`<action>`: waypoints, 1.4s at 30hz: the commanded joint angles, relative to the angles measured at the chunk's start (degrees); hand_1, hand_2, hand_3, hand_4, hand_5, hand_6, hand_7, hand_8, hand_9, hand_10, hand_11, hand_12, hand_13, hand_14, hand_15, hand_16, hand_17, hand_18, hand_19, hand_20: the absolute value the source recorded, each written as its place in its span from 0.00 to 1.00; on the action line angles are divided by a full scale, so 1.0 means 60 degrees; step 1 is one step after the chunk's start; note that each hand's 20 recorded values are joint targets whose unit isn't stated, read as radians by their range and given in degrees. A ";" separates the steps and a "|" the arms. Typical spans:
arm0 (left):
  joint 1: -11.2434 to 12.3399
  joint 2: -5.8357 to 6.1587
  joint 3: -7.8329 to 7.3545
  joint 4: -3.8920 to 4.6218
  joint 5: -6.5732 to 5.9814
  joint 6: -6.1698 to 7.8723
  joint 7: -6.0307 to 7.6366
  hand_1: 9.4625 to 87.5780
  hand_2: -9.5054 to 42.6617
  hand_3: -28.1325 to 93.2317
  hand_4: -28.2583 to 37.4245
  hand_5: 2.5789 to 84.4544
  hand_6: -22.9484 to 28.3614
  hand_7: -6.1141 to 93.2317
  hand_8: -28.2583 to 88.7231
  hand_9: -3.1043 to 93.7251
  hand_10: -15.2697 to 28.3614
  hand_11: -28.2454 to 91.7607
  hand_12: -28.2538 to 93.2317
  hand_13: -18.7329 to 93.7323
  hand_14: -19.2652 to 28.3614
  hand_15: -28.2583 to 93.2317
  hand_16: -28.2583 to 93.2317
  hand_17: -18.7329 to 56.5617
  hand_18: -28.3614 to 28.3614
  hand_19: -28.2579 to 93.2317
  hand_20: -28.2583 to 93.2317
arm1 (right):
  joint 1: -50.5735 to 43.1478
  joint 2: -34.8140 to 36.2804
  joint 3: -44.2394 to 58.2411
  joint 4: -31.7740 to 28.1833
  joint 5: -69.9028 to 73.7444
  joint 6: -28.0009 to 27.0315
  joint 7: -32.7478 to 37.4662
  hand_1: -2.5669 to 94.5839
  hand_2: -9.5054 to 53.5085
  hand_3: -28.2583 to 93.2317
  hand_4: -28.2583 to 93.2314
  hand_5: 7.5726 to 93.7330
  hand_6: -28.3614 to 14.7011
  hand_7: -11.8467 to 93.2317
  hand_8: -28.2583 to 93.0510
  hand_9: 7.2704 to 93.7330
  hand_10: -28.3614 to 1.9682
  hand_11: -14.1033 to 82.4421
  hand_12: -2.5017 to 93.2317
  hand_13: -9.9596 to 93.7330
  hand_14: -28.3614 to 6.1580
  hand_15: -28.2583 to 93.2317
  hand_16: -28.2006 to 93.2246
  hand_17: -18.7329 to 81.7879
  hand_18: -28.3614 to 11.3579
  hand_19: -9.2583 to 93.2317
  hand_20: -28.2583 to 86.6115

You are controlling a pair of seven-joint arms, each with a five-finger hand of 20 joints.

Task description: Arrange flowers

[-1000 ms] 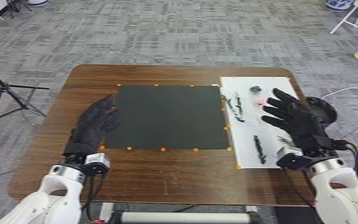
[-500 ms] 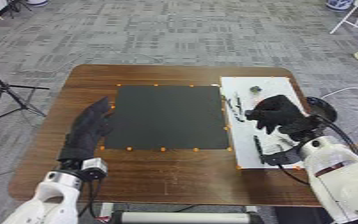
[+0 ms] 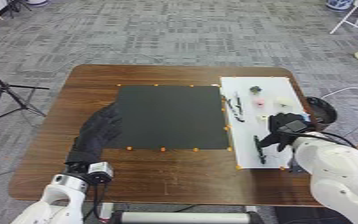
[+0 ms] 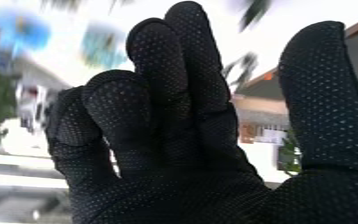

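Note:
In the head view my right hand (image 3: 286,127) is over the lower right part of the white sheet (image 3: 246,159), covering what lies beneath it. In the right wrist view that hand (image 4: 175,135) is mostly closed, its fingers curled, with nothing between them and the thumb. Farther up the sheet lie a pink flower (image 3: 260,102), a pale flower (image 3: 284,101), a small yellowish one (image 3: 263,117) and a dark green one (image 3: 255,89). Dark stems (image 3: 238,107) lie along the left side, and another dark stem (image 3: 260,149) is beside my right hand. My left hand (image 3: 102,125) hovers open over the black mat's left edge.
The square black mat (image 3: 168,117) covers the middle of the brown table (image 3: 184,175), with orange markers around it. A round black object (image 3: 321,111) stands at the table's right edge. A tripod (image 3: 14,95) is on the floor at the left.
My right hand has come down and toward the robot over the sheet, uncovering the flowers, and its arm has swung round. My left hand has shifted slightly right, over the mat's edge.

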 commanded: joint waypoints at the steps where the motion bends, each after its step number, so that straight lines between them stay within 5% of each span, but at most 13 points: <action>1: 0.0021 -0.0031 0.0105 0.0010 -0.0056 -0.0221 -0.0055 0.27 0.02 0.77 0.08 0.25 0.49 0.28 0.15 0.19 0.58 0.42 0.39 0.29 0.69 0.44 0.25 0.15 0.82 0.56 0.30 | -0.0887 0.0214 0.0132 -0.0083 0.0262 0.0072 0.0025 0.30 0.00 0.81 0.00 0.74 0.62 0.54 0.11 0.77 0.47 0.62 0.35 0.73 0.45 0.85 0.47 0.52 0.15 0.97 0.60; 9: 0.0071 0.0086 -0.0089 -0.0033 -0.0098 -0.0057 0.0119 0.27 0.02 0.77 0.08 0.25 0.49 0.28 0.15 0.19 0.58 0.42 0.39 0.29 0.69 0.44 0.25 0.15 0.82 0.56 0.30 | -0.0758 0.0022 -0.0320 0.0350 0.0313 -0.0074 0.0036 0.29 0.00 0.81 0.00 0.74 0.61 0.55 0.11 0.77 0.46 0.62 0.35 0.72 0.45 0.85 0.47 0.52 0.15 0.97 0.60; 26: 0.0324 -0.0030 -0.0492 -0.0108 -0.0190 0.0124 0.0203 0.27 0.02 0.77 0.09 0.25 0.50 0.28 0.15 0.19 0.58 0.42 0.39 0.29 0.69 0.44 0.25 0.15 0.82 0.56 0.30 | -0.0106 -0.0361 -0.1184 0.0347 0.0383 -0.0367 -0.0090 0.27 0.00 0.82 0.00 0.73 0.61 0.56 0.10 0.76 0.45 0.62 0.35 0.72 0.44 0.85 0.47 0.51 0.16 0.96 0.60; 42: 0.0250 -0.0082 -0.0507 -0.0075 -0.0265 0.0079 0.0216 0.27 0.03 0.77 0.09 0.26 0.49 0.27 0.16 0.19 0.58 0.42 0.39 0.30 0.70 0.44 0.25 0.15 0.82 0.56 0.30 | 0.0489 -0.1102 -0.2397 0.0877 0.0026 -0.0443 0.0125 0.30 0.00 0.83 0.00 0.72 0.61 0.56 0.10 0.75 0.47 0.63 0.35 0.72 0.45 0.85 0.47 0.52 0.15 0.96 0.60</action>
